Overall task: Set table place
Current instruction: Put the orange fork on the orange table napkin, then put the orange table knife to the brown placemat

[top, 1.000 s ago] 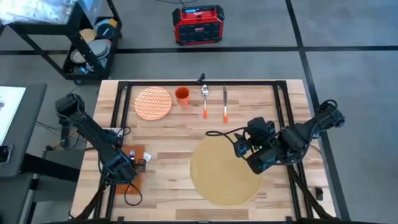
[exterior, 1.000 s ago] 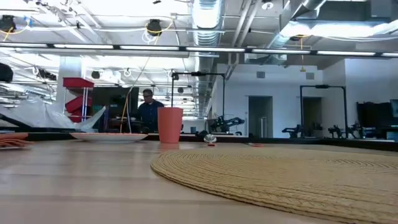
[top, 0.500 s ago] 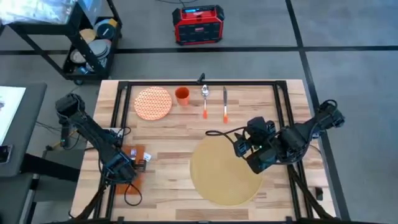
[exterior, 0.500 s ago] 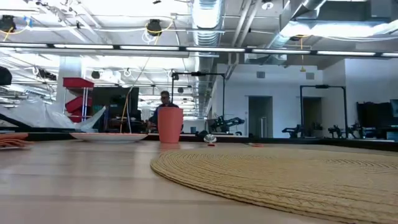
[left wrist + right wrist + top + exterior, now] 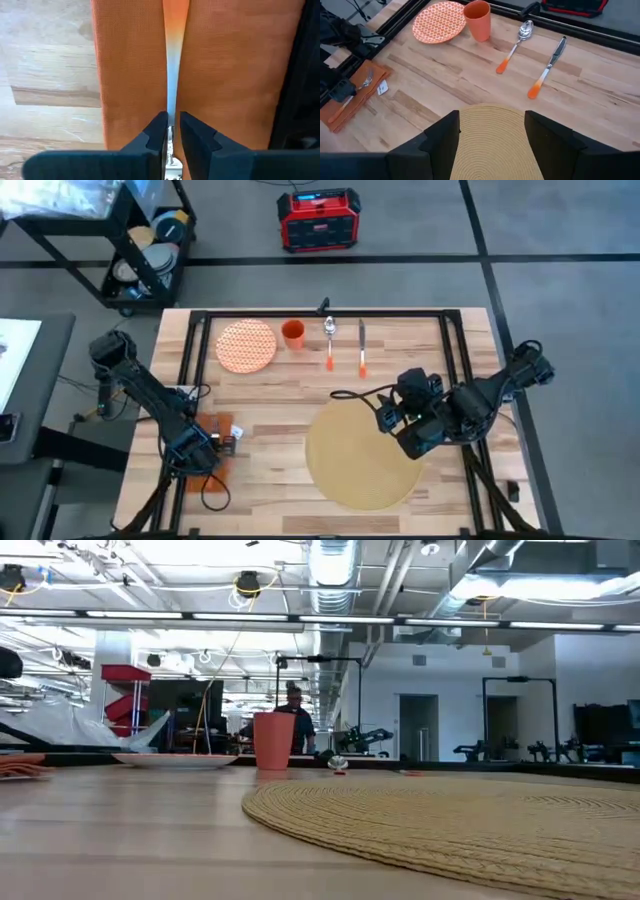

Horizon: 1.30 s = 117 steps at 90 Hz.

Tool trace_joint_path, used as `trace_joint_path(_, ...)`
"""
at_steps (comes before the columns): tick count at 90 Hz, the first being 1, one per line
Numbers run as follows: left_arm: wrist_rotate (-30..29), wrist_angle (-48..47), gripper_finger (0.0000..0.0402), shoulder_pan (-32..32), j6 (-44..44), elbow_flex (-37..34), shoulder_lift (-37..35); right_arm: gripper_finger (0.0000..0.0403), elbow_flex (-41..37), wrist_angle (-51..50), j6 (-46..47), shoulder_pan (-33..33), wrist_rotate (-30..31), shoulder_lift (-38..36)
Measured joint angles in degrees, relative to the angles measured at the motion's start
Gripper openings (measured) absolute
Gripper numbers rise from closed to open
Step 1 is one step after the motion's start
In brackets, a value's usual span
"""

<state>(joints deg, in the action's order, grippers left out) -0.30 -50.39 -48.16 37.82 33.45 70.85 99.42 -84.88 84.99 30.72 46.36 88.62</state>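
Note:
The round tan placemat (image 5: pixel 355 455) lies flat on the wood table (image 5: pixel 280 395), right of the middle. My right gripper (image 5: pixel 405 435) is open above its right edge and touches nothing; the mat (image 5: pixel 495 145) shows between its fingers. At the near left lies an orange napkin (image 5: pixel 215 472) with a fork (image 5: pixel 362 82) on it. My left gripper (image 5: pixel 222 444) is shut on that fork. My left gripper pinches the fork's silver neck (image 5: pixel 171 131) between its two fingers (image 5: pixel 156 134), next to where the orange handle (image 5: pixel 175 30) begins. The fingers come from above and close on it from either side. The fork runs lengthwise over the napkin (image 5: pixel 135 75).
Along the far edge stand an orange patterned plate (image 5: pixel 246 345), an orange cup (image 5: pixel 293 333), a spoon (image 5: pixel 329 340) and a knife (image 5: pixel 361 345). A black frame (image 5: pixel 455 350) edges the table. A person (image 5: pixel 295 725) is in the room behind.
Both arms have kept still. In the low view, the person in the room behind has walked to the right, behind the cup.

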Motion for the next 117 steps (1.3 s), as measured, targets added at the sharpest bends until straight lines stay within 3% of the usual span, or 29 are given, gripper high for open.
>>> trace_joint_path(21,-1.9,-2.0,0.0066,0.0,-7.3,0.0,0.0,0.0212,0.0,0.0,-0.2,0.0,0.0,0.0)
trace_joint_path(44,-13.7,-7.8,0.0086,0.8,-19.1,3.1,0.0,0.0212,0.0,0.0,-0.1,0.0,0.0,0.0)
trace_joint_path(65,-27.5,-10.2,0.0066,6.7,-30.6,7.9,0.0,0.0212,0.0,-0.5,-1.0,0.0,0.2,0.0)
trace_joint_path(73,-36.7,-10.1,0.0044,12.0,-38.0,10.4,0.0,0.0212,0.0,-2.0,-0.8,-0.4,0.9,0.1)
trace_joint_path(78,-40.6,-10.4,0.0030,17.0,-49.9,12.6,0.0,0.0212,0.1,-3.6,0.2,-1.0,2.2,0.5)
trace_joint_path(88,-40.4,-11.7,0.0006,30.0,-82.3,16.6,-0.3,0.0212,-1.3,-4.8,2.6,-3.2,5.3,0.7)
trace_joint_path(97,-38.4,-10.8,0.0002,40.8,-98.7,17.8,-2.2,0.0212,-3.1,-4.9,2.6,-7.4,5.9,0.7)
trace_joint_path(105,-33.5,-3.6,0.0004,50.1,-102.7,18.2,-4.8,0.0212,-4.9,-5.2,1.2,-13.4,5.4,0.7)
trace_joint_path(117,-23.7,9.3,0.0005,61.0,-92.2,18.2,-8.3,0.0212,-6.1,-4.4,-9.6,-24.7,4.6,0.7)
